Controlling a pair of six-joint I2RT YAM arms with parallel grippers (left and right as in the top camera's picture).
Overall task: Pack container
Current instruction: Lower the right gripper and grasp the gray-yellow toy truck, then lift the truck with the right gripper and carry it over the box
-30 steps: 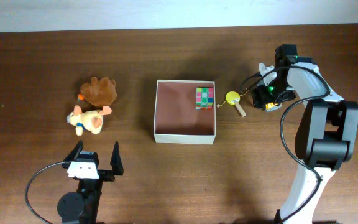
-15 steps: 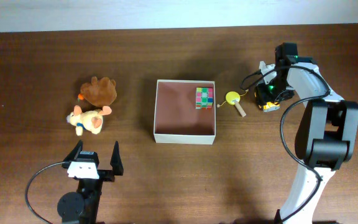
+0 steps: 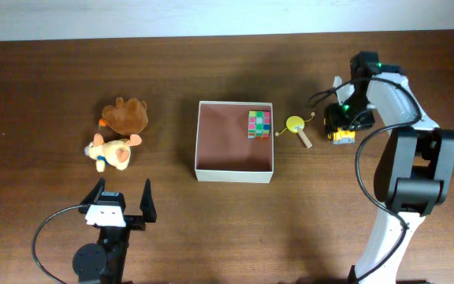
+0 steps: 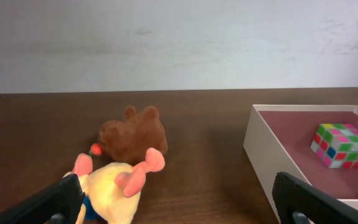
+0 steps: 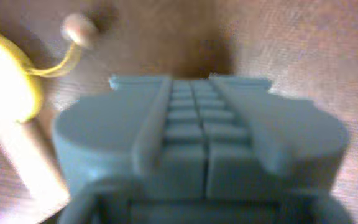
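Observation:
The container (image 3: 235,170) is a square white box with a pinkish-brown inside at the table's middle, and it also shows in the left wrist view (image 4: 261,146). A multicoloured cube (image 3: 259,123) lies in its far right corner. My right gripper (image 3: 342,120) is right over a small yellow and dark toy (image 3: 341,136). That toy fills the right wrist view as a blurred grey-blue ridged shape (image 5: 197,143), and the fingers are hidden. My left gripper (image 4: 179,202) is open and empty near the front edge.
A yellow disc on a wooden stick (image 3: 296,127) lies between the container and the right gripper. A brown plush (image 3: 126,115) and a cream plush with pink ears (image 3: 110,151) lie left of the container.
My right gripper has shifted slightly to the right, staying over the small yellow toy. The left arm and the other things have not moved.

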